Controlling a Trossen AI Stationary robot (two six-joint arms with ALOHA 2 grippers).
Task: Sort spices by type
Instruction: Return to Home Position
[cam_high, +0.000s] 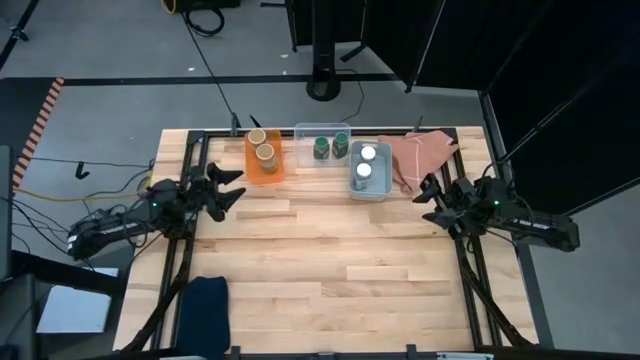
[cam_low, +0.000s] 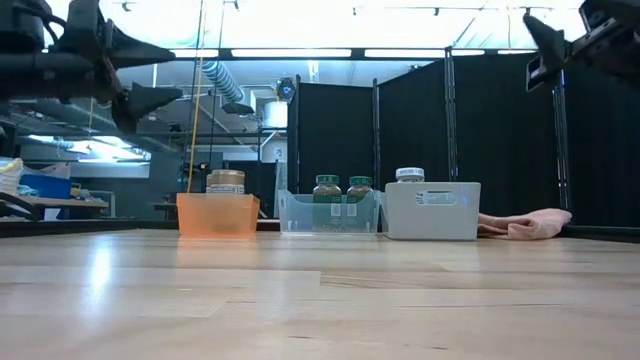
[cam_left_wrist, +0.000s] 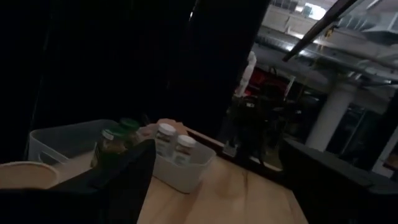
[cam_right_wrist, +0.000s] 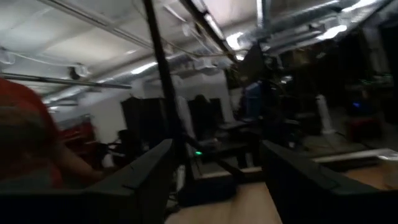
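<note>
Six small jars stand upright in three bins along the table's far side. Two tan-lidded jars (cam_high: 262, 146) are in the orange bin (cam_high: 272, 173), two green-lidded jars (cam_high: 330, 148) in the clear bin (cam_high: 300, 146), and two white-lidded jars (cam_high: 366, 162) in the pale bin (cam_high: 382, 184). The low view shows the same row: tan (cam_low: 225, 181), green (cam_low: 342, 187), white (cam_low: 410, 175). My left gripper (cam_high: 232, 189) (cam_low: 140, 72) (cam_left_wrist: 217, 186) hangs open in the air at the table's left, clear of the orange bin. My right gripper (cam_high: 428, 200) (cam_low: 545, 45) (cam_right_wrist: 214, 180) hangs open at the right, near the pink cloth.
A crumpled pink cloth (cam_high: 420, 160) lies at the far right, beside the pale bin. A dark blue cloth (cam_high: 205, 305) lies at the near left corner. Bare wood (cam_high: 330, 260) spans the middle and near part of the table. A person's orange sleeve (cam_right_wrist: 25, 137) shows beyond the table.
</note>
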